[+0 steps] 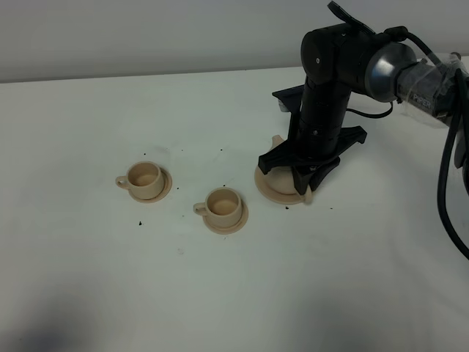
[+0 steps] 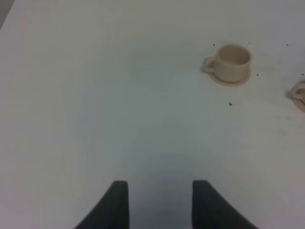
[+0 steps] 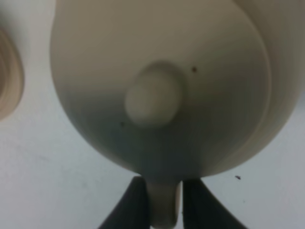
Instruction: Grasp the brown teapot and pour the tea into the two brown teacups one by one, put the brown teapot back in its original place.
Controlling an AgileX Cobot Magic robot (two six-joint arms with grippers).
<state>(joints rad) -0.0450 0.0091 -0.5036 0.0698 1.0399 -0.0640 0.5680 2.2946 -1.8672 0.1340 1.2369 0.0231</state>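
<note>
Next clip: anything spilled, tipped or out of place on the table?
Nothing is tipped: both cups sit upright, and the teapot stands on its saucer, handle pinched by the right gripper. The only oddity is small dark specks scattered on the table around the cups; what they are is unclear.

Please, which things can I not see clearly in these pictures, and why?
The teapot: in the high view the right arm covers most of it; in the right wrist view it is blurred and cut by the edges.
The second cup: in the left wrist view the edge cuts it.
The plate under the teapot: mostly hidden by teapot and arm, high view.
The left gripper: outside the high view.
</note>
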